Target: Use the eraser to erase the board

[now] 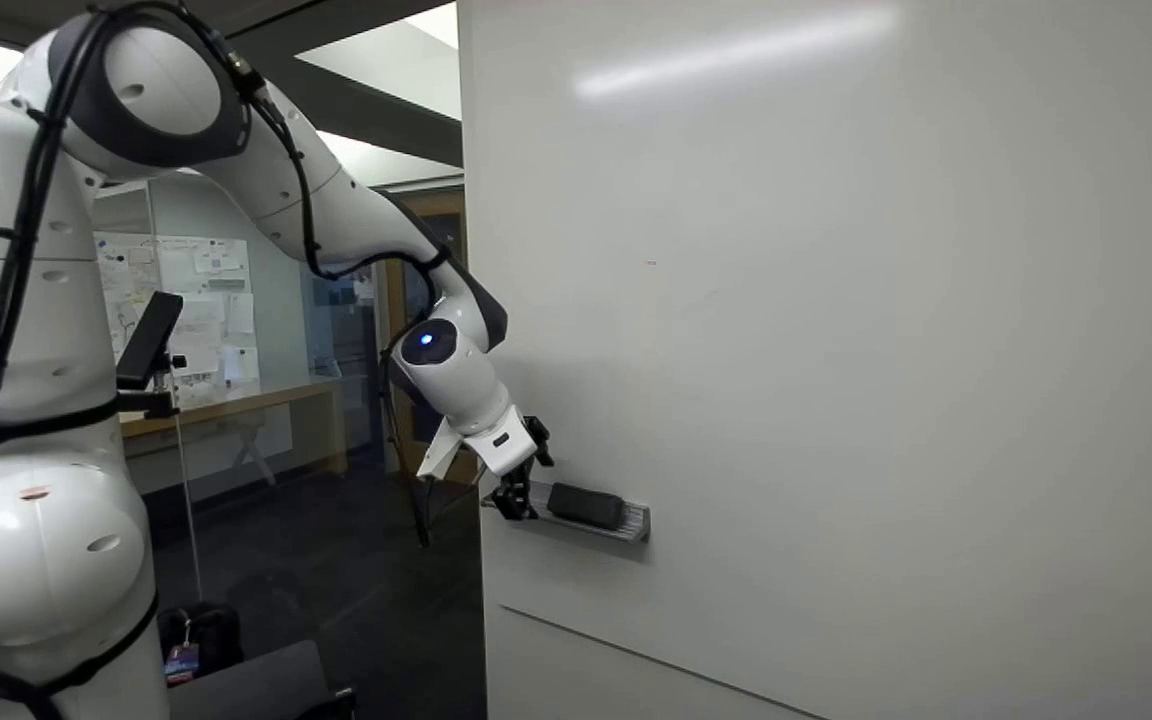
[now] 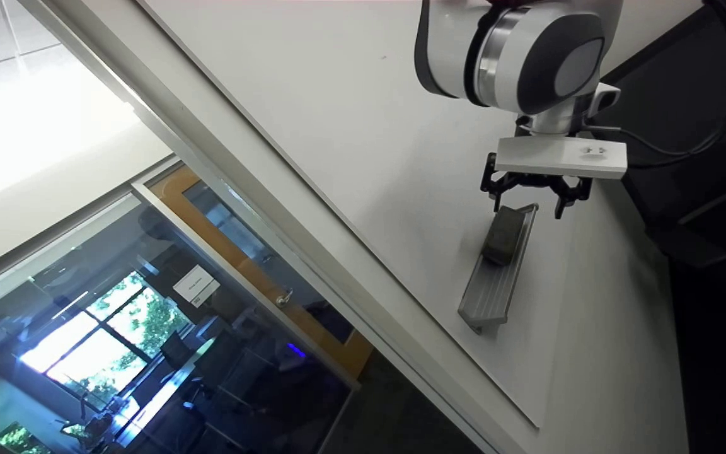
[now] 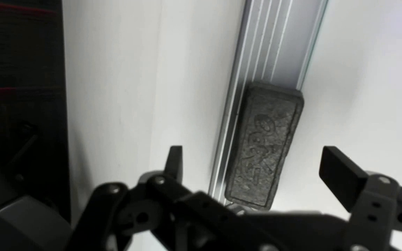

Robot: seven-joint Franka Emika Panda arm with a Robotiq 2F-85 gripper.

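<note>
The eraser (image 3: pixel 262 150) was a dark grey block, nearly black in places, with rounded corners and a rough, mottled top face. A line ran round that face like a border, and within it moulded shapes stretched along the length, an oval at one end. They looked like lettering, though I could read no word. It lay lengthwise on the surface (image 2: pixel 492 290), a narrow, ribbed metal tray fixed to the whiteboard (image 1: pixel 886 350). The pincer (image 2: pixel 527 212) had its two fingers (image 3: pixel 344 177) spread wide apart and had hold of nothing; in the wrist view the eraser showed between them.

The whiteboard bore a tiny, faint mark (image 1: pixel 651 262), too small to decipher. In an exterior view, a white sign (image 2: pixel 196 285) hung beside a wooden door (image 2: pixel 246 268), its print too fine for me. Papers (image 1: pixel 201 325) covered part of a far wall (image 1: pixel 281 225), their writing just as unreadable, and a colourful tag (image 1: pixel 181 663) hung on a black bag (image 1: pixel 221 635), any print on it blurred.
</note>
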